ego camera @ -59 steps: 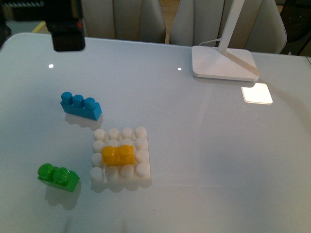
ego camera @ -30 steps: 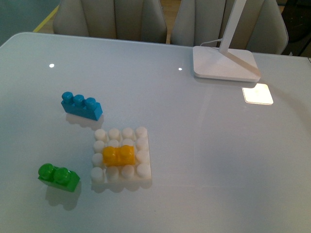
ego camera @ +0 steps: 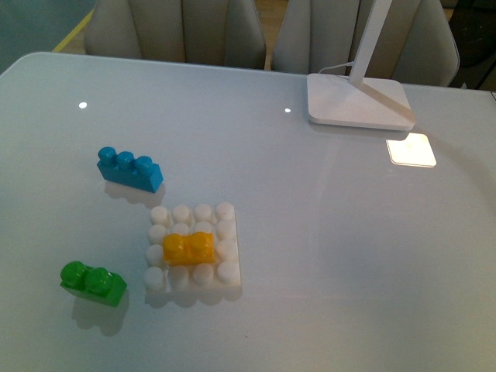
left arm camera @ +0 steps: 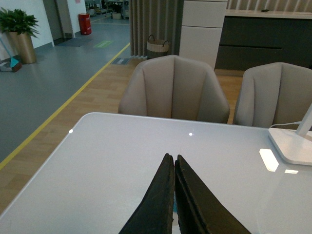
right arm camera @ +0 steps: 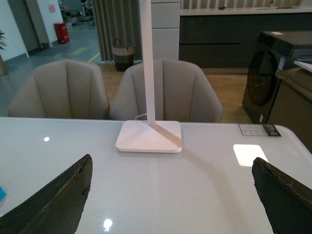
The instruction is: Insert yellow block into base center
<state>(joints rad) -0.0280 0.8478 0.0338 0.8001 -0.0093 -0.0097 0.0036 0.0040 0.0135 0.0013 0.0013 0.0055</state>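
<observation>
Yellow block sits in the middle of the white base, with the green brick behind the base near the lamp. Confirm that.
Not quite. The front view shows the yellow block seated mid-base, but the green brick lies at the base's left, near the front edge. The blue brick is the one behind it.

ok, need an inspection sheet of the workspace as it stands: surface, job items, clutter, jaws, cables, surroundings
Surface: glossy white table, lamp glare patch near its far right.
Job's things: yellow block sits on the base, in the middle rows, slightly left of centre, studs up.
Clutter: blue brick behind the base, green brick to its left, both apart from it; lamp foot at far right.
Grippers: left gripper jaws shut, empty; right gripper jaws wide open, empty. Neither shows in the front view.
Cables: white lamp lead running off the far edge.
Surroundings: two beige chairs behind the table.
</observation>
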